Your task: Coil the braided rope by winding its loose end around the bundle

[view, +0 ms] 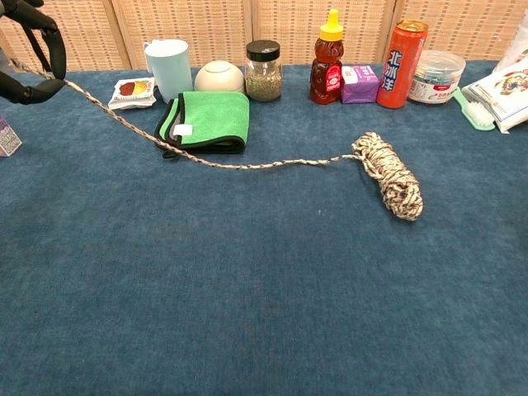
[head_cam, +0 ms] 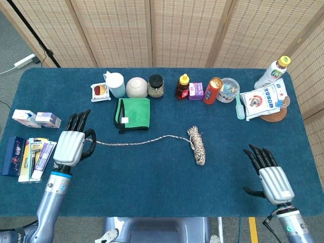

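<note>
1. My left hand (head_cam: 71, 146) is pinching the loose end (view: 58, 77) of the braided rope (head_cam: 147, 141), lifted up off the bench (head_cam: 162, 192).
2. From that hand the rope runs off to its right, well away, to the coiled bundle (head_cam: 197, 145) lying flat on the bench.
3. Chest view only catches the dark fingertips (view: 37, 49) of that hand in the top left corner, curled round the rope. You can see the line slope down from there, passing in front of the green cloth (view: 208, 120), then flatten out into the bundle (view: 389, 175).
4. Head view shows the whole left hand from behind, so the pinch itself is hidden there. The height of the rope is hard to read in that view too.
5. My right hand (head_cam: 268, 173) shows in the head view only, far right of the bundle, fingers spread and holding nothing.
6. Just left of my left hand sit the toothpaste boxes (head_cam: 30, 158), one of them also at the left edge of the chest view.
</note>
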Controlling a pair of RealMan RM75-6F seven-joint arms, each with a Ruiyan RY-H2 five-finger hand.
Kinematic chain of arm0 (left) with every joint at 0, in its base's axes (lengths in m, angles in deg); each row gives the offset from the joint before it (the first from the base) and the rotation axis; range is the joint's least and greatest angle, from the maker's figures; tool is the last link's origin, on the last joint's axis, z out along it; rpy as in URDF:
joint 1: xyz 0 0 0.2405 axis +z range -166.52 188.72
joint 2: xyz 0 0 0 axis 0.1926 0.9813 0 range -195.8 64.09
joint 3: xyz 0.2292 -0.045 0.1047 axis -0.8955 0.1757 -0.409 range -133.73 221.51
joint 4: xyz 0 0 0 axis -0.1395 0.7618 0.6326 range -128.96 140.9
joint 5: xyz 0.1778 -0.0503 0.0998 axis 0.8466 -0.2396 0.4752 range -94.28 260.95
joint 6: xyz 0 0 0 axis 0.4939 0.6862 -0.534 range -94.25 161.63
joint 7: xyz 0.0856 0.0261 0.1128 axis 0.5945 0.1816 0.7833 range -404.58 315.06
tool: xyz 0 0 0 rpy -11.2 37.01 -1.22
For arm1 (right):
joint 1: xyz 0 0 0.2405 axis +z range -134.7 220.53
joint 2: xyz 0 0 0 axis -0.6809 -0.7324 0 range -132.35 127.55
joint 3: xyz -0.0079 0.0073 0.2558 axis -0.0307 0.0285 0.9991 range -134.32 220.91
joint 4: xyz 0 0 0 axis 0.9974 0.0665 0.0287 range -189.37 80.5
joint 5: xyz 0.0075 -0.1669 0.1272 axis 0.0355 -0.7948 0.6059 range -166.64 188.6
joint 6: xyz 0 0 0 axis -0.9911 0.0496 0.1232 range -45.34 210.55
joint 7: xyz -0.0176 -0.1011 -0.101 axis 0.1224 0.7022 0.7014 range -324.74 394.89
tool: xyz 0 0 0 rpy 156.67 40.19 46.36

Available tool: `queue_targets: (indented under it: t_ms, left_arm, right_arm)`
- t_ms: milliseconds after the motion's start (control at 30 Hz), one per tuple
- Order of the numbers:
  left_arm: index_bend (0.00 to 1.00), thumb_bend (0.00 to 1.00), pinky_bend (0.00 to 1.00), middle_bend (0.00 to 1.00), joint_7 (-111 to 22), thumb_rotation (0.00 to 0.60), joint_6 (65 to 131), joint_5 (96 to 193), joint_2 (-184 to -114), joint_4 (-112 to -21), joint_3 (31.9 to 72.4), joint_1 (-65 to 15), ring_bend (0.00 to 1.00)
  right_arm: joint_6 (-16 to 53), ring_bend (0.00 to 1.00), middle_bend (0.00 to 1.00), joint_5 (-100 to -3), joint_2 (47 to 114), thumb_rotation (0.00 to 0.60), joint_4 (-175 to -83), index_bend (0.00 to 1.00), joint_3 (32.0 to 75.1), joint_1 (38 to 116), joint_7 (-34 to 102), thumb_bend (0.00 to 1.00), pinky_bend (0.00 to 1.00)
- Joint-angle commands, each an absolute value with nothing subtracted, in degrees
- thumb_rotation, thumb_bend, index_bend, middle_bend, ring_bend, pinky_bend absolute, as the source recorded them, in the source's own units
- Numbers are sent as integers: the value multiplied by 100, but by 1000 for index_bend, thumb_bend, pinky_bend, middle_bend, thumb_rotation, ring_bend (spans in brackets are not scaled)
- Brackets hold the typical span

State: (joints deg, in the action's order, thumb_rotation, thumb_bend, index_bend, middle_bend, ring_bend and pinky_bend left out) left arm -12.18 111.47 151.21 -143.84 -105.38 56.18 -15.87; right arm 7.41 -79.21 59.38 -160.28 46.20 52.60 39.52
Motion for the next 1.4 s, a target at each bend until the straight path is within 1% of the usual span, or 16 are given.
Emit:
queue_targets:
  t_ms: [33,167,233,333,400,500,600,733,833,1000,1200,1400]
  left_arm:
    - [642,411,0,0,-1151,600,11203,15133,-14291,-10658,5676,-1607,0]
    - [642,411,0,0,-1109,600,11245,15139,-14202,-10783,5717,-1628,0]
    - [642,411,0,0,-1078,600,11287,15164,-14185,-10819,5718,-1628,0]
    - [642,411,0,0,-1067,600,11325,15197,-14171,-10864,5709,-1623,0]
    - [642,412,0,0,-1070,600,11351,15210,-14155,-10888,5712,-1621,0]
    - [642,411,0,0,-1079,600,11368,15208,-14141,-10896,5719,-1623,0]
    - [642,411,0,0,-1102,600,11390,15202,-14127,-10879,5739,-1623,0]
    - [642,411,0,0,-1179,600,11424,15186,-14122,-10824,5764,-1614,0]
    - [642,411,0,0,-1243,600,11423,15170,-14105,-10773,5779,-1614,0]
    - [642,411,0,0,-1323,600,11407,15138,-14094,-10715,5781,-1611,0]
    - [642,411,0,0,-1418,600,11378,15146,-14088,-10657,5757,-1615,0]
    - [642,411,0,0,-1475,600,11383,15169,-14088,-10633,5737,-1613,0]
  right_arm:
    - [1519,0,0,-7326,5905,600,-16421,0,4979,5872,4349,0,0]
    - [2118,0,0,-6475,6162,600,-16528,0,5405,6422,4433,0,0]
    - [2267,0,0,-6061,6335,600,-16463,0,5577,6625,4496,0,0]
    - [2387,0,0,-5570,6542,600,-16391,0,5748,6854,4649,0,0]
    - [2485,0,0,-5048,6704,600,-16388,0,5877,7076,4857,0,0]
    - [2453,0,0,-4626,6895,600,-16383,0,5978,7285,5114,0,0]
    - [2317,0,0,-4326,7131,600,-16329,0,6025,7477,5437,0,0]
    - [1769,0,0,-4166,7902,600,-16081,0,6068,7755,5949,0,0]
    - [1315,0,0,-4149,8456,600,-15950,0,5977,7859,6335,0,0]
    - [995,0,0,-3976,8925,600,-15745,0,5826,7930,6797,0,0]
    - [742,0,0,-3435,9385,600,-15326,0,5749,7978,7305,0,0]
    - [526,0,0,-3006,9653,600,-15000,0,5917,7976,7481,0,0]
